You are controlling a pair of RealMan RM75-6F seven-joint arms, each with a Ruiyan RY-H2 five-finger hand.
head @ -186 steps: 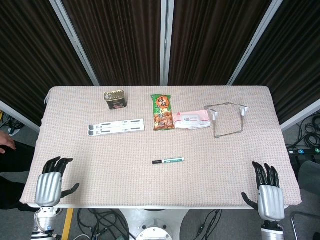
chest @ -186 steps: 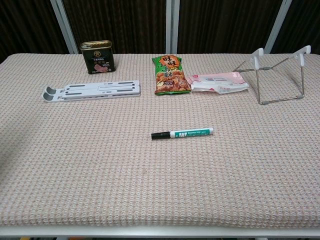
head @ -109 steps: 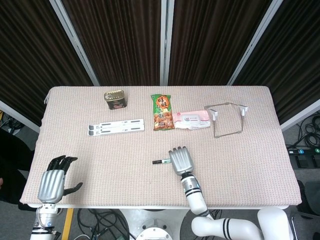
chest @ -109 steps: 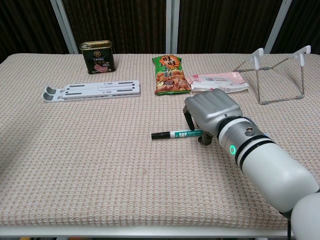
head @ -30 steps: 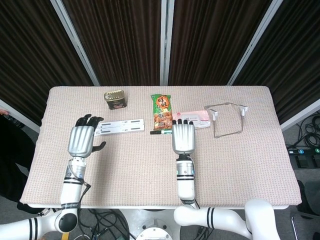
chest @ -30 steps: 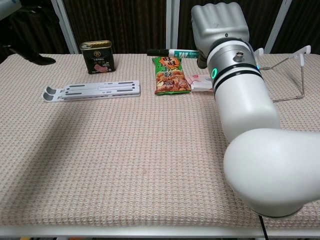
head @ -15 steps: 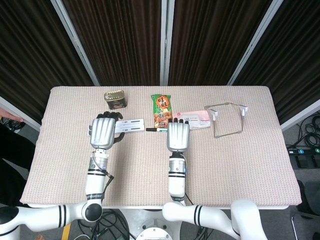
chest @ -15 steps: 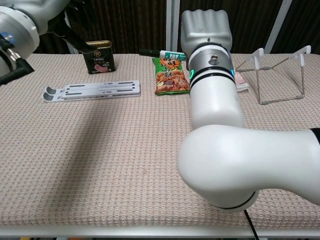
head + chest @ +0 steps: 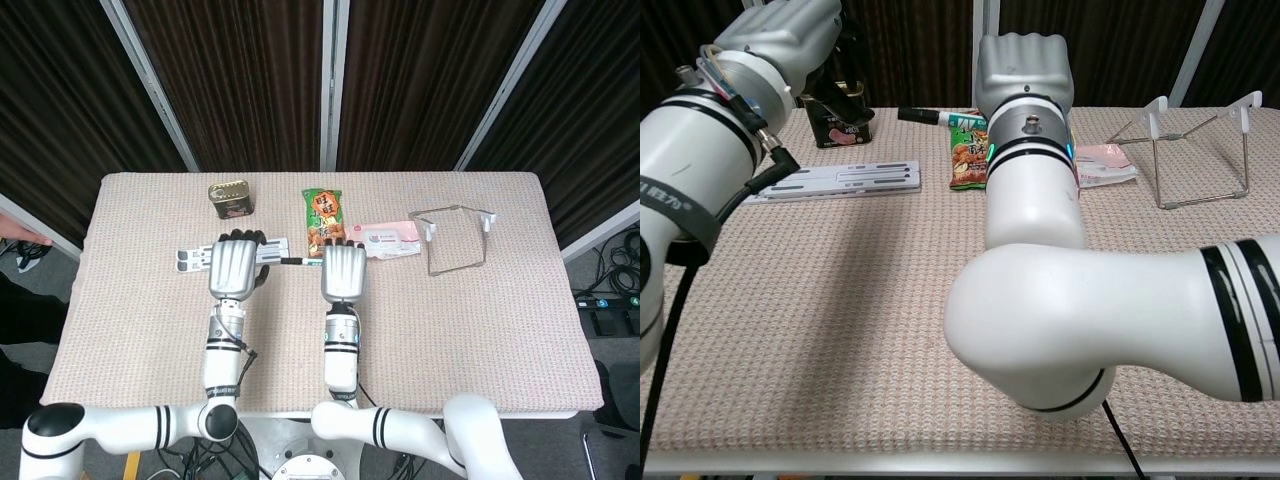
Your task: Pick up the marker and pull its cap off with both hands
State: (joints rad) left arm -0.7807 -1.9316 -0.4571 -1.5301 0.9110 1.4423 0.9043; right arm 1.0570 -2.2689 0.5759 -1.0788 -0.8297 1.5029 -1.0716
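Marker (image 9: 298, 260) raised above the bench (image 9: 480, 320), gripped in the right hand (image 9: 343, 272); black cap points toward the left hand (image 9: 233, 267), whose closure cannot be told.

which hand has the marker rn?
The right hand holds the marker; its black cap end sticks out toward the left hand, which isn't gripping it yet.
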